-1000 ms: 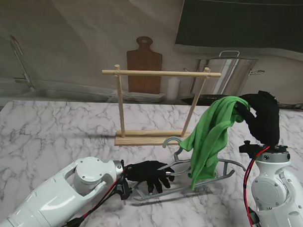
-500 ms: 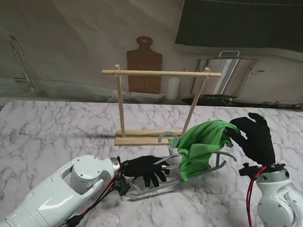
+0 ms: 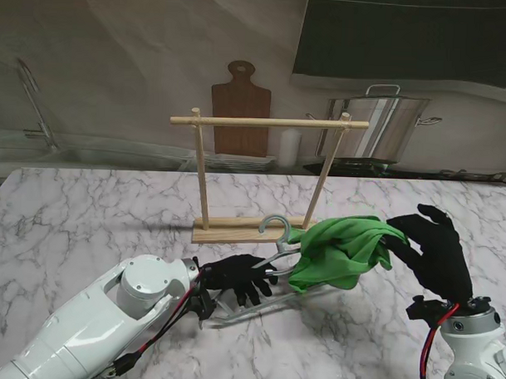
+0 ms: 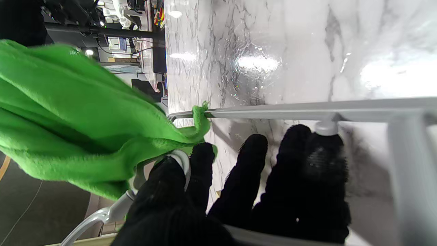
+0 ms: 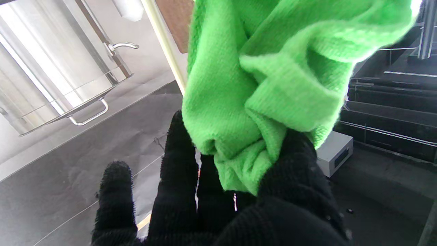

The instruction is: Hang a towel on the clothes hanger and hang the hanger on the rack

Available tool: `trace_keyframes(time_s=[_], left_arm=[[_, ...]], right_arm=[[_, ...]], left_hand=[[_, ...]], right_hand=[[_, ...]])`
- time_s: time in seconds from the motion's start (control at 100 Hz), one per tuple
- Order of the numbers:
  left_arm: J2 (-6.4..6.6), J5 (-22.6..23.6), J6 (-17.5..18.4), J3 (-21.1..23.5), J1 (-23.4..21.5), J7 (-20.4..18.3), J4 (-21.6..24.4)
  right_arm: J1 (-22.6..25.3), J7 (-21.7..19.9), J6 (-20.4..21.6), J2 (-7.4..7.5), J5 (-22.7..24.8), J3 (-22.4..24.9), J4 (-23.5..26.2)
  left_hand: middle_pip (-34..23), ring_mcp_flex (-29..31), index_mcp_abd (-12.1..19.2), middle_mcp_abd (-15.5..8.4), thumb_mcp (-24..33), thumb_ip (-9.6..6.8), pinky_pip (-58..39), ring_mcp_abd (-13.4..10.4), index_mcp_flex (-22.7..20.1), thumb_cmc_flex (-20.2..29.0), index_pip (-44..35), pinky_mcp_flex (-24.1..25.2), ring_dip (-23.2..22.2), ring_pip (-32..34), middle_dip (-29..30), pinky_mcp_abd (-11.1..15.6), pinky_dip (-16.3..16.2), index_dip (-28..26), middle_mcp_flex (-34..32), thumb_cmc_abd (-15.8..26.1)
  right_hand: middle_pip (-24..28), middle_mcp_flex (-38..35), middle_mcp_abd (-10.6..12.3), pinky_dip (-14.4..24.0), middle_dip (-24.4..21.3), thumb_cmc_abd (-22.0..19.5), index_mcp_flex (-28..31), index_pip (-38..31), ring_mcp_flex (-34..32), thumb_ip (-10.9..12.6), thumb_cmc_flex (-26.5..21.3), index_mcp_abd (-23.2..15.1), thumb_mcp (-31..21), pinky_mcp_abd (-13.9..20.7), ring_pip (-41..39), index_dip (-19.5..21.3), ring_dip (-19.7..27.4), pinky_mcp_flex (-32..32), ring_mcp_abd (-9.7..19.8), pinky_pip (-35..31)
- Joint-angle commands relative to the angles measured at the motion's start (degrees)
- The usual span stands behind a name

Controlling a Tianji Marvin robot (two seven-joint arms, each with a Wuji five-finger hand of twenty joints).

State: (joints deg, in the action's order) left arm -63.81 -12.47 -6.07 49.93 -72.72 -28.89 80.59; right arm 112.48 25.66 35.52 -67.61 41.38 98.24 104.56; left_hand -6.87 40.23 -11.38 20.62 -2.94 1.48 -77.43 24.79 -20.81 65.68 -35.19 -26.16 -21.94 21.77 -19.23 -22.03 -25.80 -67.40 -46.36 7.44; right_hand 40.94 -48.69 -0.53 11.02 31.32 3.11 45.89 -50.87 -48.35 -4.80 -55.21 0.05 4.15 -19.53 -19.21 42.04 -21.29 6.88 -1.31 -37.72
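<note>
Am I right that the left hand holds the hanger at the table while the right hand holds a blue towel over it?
Not quite: the towel is green, as the stand view shows. The rest holds: the left hand grips the hanger, and the right hand pinches the towel.

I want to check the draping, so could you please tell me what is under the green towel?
Under the green towel lies the grey clothes hanger, held by the left hand; its hook and lower bar show. The hanger's far end is covered.
</note>
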Motion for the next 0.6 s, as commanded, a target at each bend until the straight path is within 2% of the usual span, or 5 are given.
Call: trace_keyframes(time_s=[0.0, 0.2, 0.43, 0.59], left_arm=[[-0.49, -0.6, -0.3, -0.1, 0.2, -0.5, -0.6], [-0.87, -2.0, -0.6, 0.7, -0.2, 0.0, -0.8], [-0.83, -1.8, -0.7, 1.4, -0.5, 0.3, -0.4], [-0.97, -1.5, -0.9, 2.2, -0.7, 1.2, -0.5]], right_arm=[[1.0, -0.8, 0.3, -0.04, -0.4, 0.3, 0.9], [1.6, -4.0, -0.8, 0.39, -2.0, 0.5, 1.1], [2.4, -8.0, -3.4, 1.19, -2.6, 0.2, 1.9], [3.6, -9.3, -3.6, 1.36, -2.7, 1.3, 2.9]], left_hand=[[0.1, -0.1, 2.4, 0.0, 0.7, 0.16, 19.8, 1.7, -1.8, 4.6, 0.0, 0.4, 0.1, 0.1, 0.0, 0.1, 0.4, -0.2, -1.7, 4.7], [0.0, 0.1, 2.2, 0.0, 0.7, 0.15, 19.7, 1.8, -1.9, 4.7, 0.0, 0.3, 0.1, 0.1, 0.0, 0.0, 0.4, -0.3, -1.8, 4.6], [0.1, 0.1, 2.0, 0.0, 0.7, 0.13, 19.6, 1.9, -2.0, 4.8, 0.1, 0.2, 0.1, 0.2, 0.0, 0.1, 0.3, -0.3, -1.8, 4.6], [0.0, 0.2, 1.8, 0.1, 0.7, 0.11, 19.6, 1.8, -2.2, 4.9, 0.1, 0.2, 0.1, 0.3, 0.0, 0.0, 0.3, -0.3, -1.9, 4.4]], right_hand=[[0.9, -0.8, 1.0, 0.5, 0.1, -2.0, 2.1, -3.0, -0.5, 1.9, -5.0, -4.9, -2.4, -0.3, -0.4, 0.0, -1.0, -0.3, 0.8, 1.4], [0.5, -1.2, 0.5, 0.5, 0.1, -1.5, 2.6, -2.5, -0.7, 1.9, -5.2, -4.5, -2.5, -0.6, -0.3, 0.1, -1.1, -0.3, 0.4, 1.7], [0.2, -2.1, -0.1, 0.7, 0.3, -0.8, 3.6, -1.9, -1.2, 1.9, -5.6, -3.9, -2.5, -1.2, -0.4, 0.1, -1.3, 0.0, -0.3, 1.9], [-0.1, -2.5, -0.6, 0.8, 0.4, -0.4, 4.1, -1.5, -1.5, 1.9, -5.8, -3.5, -2.6, -1.4, -0.4, 0.2, -1.5, 0.0, -0.6, 2.1]])
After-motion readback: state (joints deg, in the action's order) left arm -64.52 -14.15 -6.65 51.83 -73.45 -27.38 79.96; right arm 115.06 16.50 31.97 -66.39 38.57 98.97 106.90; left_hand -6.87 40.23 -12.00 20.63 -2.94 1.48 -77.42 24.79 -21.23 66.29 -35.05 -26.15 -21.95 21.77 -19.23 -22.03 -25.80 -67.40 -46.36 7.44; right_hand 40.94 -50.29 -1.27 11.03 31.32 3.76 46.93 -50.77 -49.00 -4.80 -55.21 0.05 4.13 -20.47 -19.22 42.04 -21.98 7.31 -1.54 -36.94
